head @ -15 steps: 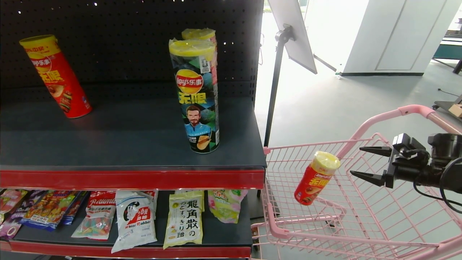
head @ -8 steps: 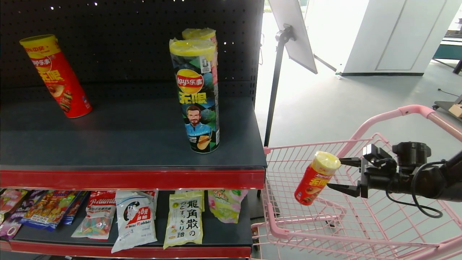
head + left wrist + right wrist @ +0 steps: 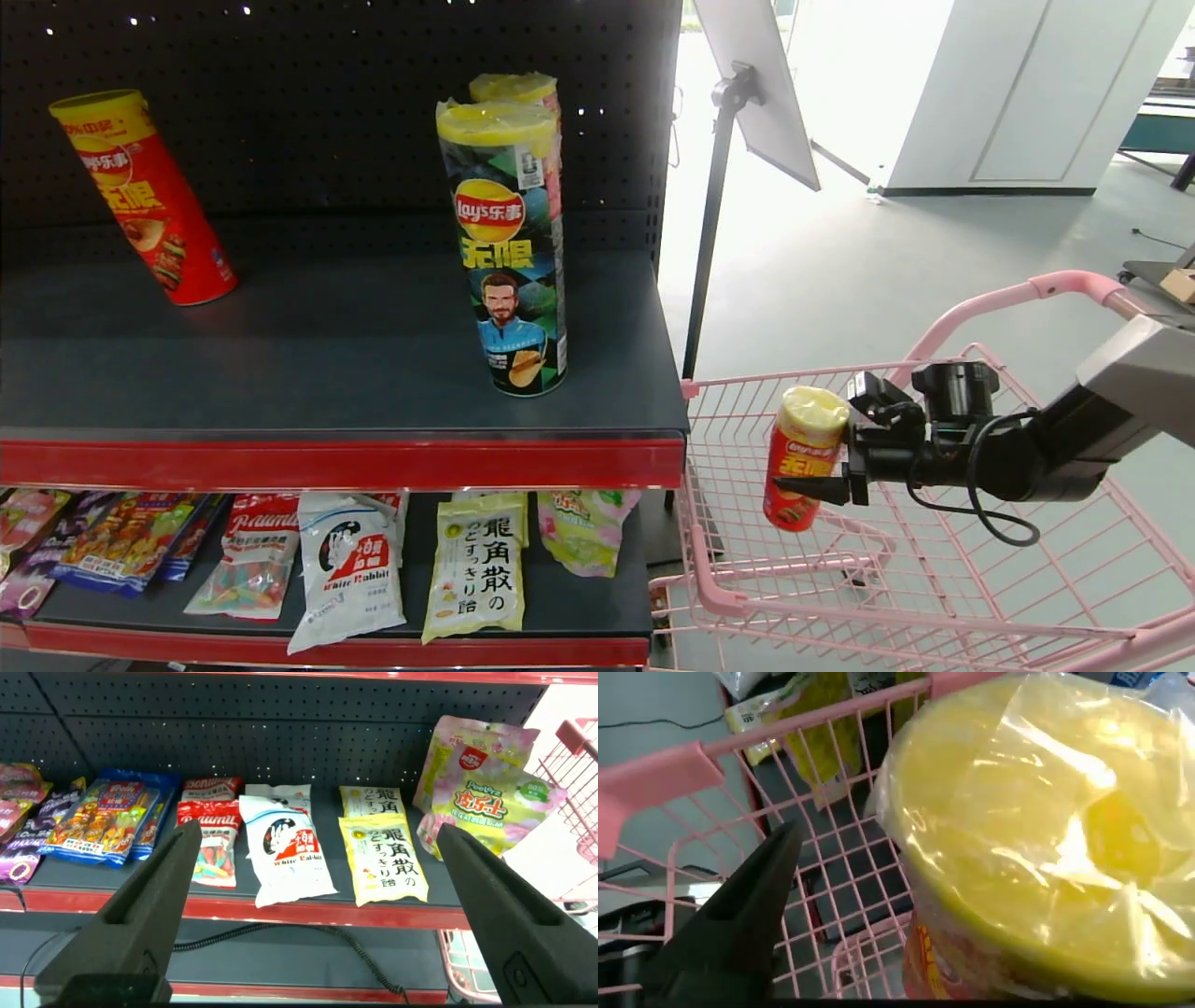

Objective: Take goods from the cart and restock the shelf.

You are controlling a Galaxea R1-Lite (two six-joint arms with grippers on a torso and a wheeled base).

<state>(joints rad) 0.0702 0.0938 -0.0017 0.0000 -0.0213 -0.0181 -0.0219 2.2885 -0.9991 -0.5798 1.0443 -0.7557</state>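
Red chip can (image 3: 801,457) stands upright in the pink cart (image 3: 1064,280), right of centre, with the right gripper (image 3: 814,448) around it.
The claw comes in sideways at the can's mid-height, jaws spread to either side of the body below the yellow lid, probably so the tube can travel upright and be set down on its base. In the right wrist view one finger (image 3: 738,924) stands a little apart from the can, so the pinch looks not yet made; the far finger is hidden behind it. The top shelf (image 3: 327,373), centre left, has bare board between the tall green can (image 3: 509,252) and the leaning red can (image 3: 140,196) at upper left, a likely landing spot. The left gripper (image 3: 318,835) hangs with jaws wide and nothing between them, facing the snack bags (image 3: 285,845) on the lower shelf, away from the cart.
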